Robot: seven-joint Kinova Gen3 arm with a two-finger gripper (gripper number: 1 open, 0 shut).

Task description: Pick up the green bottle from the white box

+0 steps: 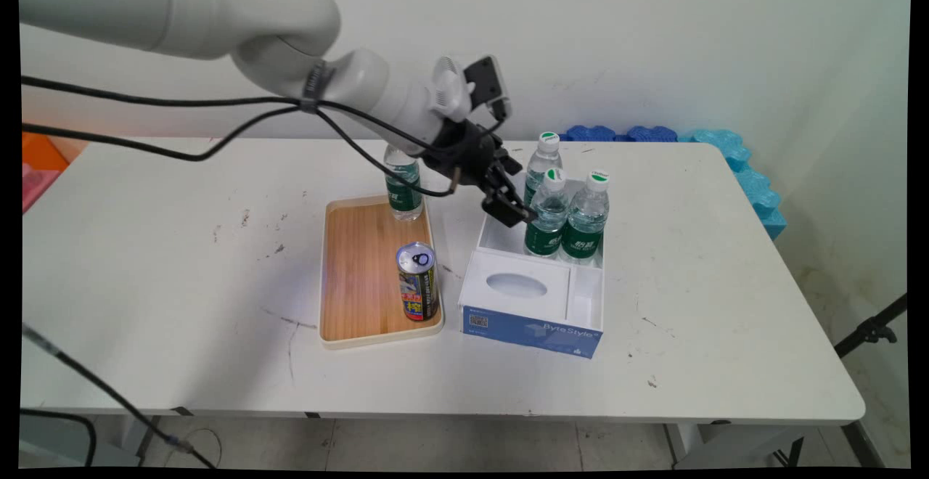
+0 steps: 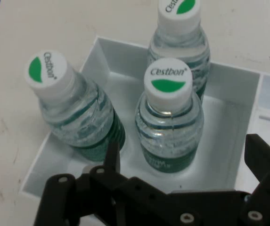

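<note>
Just above the white box's (image 1: 508,241) rim — gripper (image 2: 184,155) spread wide, empty; three green-labelled bottles (image 2: 170,117) at twelve o'clock.

The three bottles (image 2: 170,127) in the organizer box (image 1: 533,297) are showing clear, glossy plastic with smooth white caps, and the box itself is looking like smooth matt white plastic or card with a blue printed front. The tray (image 1: 359,276) is showing a matt wood-grain floor inside a pale rim, while the can (image 1: 418,281) is gleaming as shiny metal. The table (image 1: 181,261) is looking smooth, white and scuffed, and the gripper (image 1: 508,210) is showing matt black.
</note>
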